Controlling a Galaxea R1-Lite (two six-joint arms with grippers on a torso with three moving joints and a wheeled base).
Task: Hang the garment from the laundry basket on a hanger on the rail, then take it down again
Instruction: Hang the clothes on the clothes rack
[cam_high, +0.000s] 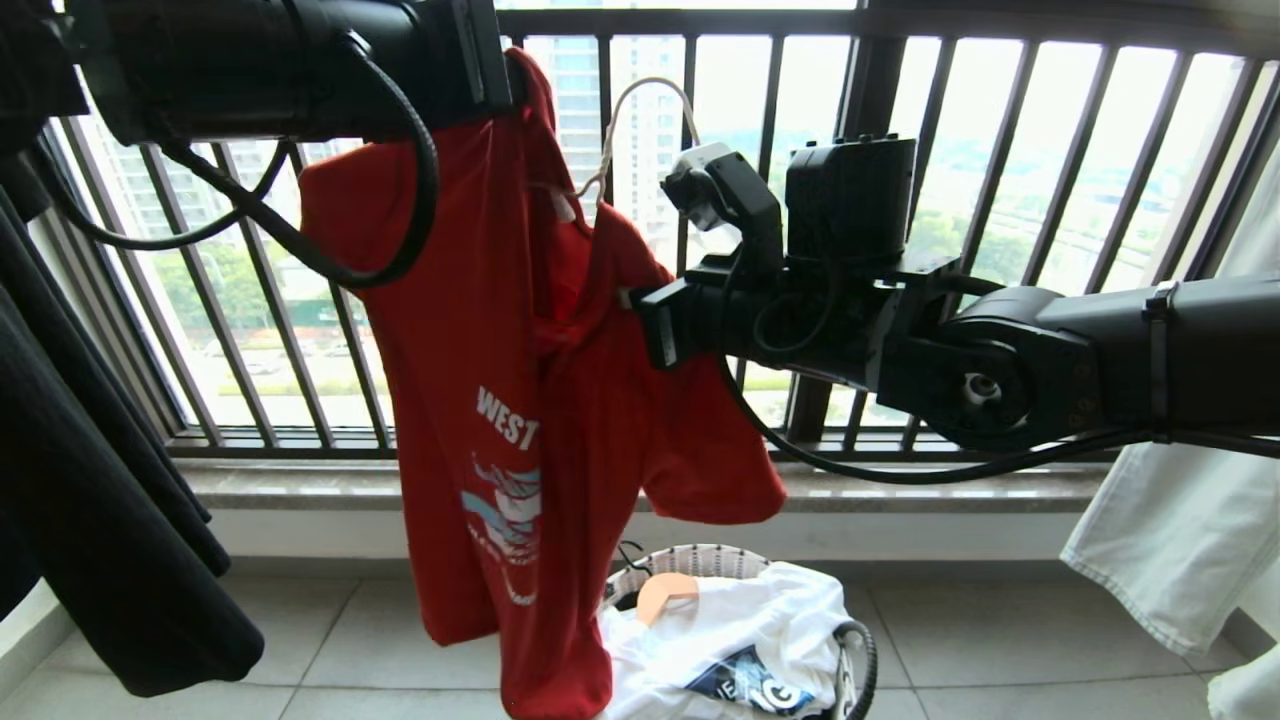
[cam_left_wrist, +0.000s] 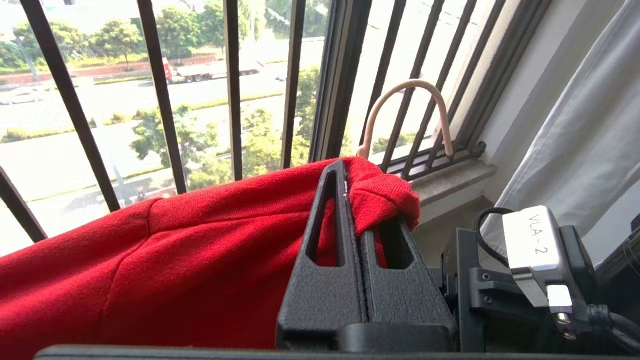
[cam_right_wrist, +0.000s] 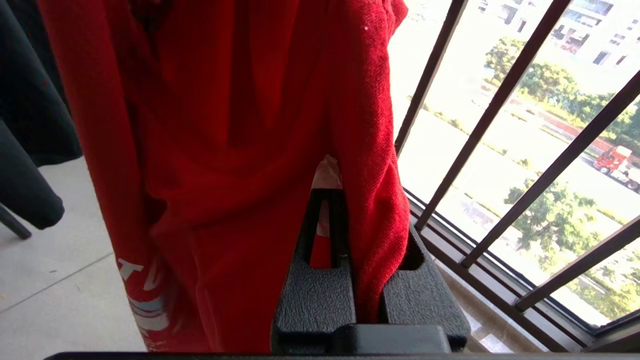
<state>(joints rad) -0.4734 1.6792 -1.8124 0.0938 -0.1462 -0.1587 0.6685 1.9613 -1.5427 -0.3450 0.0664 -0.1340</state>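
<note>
left wrist view has the left gripper (cam_left_wrist: 362, 210) pinched tight on a bunched fold of the red t-shirt (cam_left_wrist: 190, 250), near the collar by the look of it, with the cream hanger (cam_left_wrist: 407, 100) hook poking up just past the cloth. over in the right wrist view the right gripper (cam_right_wrist: 350, 240) is clamped on another edge of the shirt, cloth squeezed between the jaws. so the shirt hangs in the air between both arms, in front of the window bars (cam_high: 690, 150), with the laundry basket (cam_high: 700, 560) on the floor below it.

my guess is it's mid-way through working the shirt and hanger together. to do that well i'd keep both grips firm, hold the hook upright, and move the arms together so the neckline doesn't stretch or slide off.

stuff i can't make out: the hanger's arms are buried inside the shirt, so no idea if both shoulders sit on it. the rail isn't in any view. in the head view the left gripper is in sight, though, up at the top.
</note>
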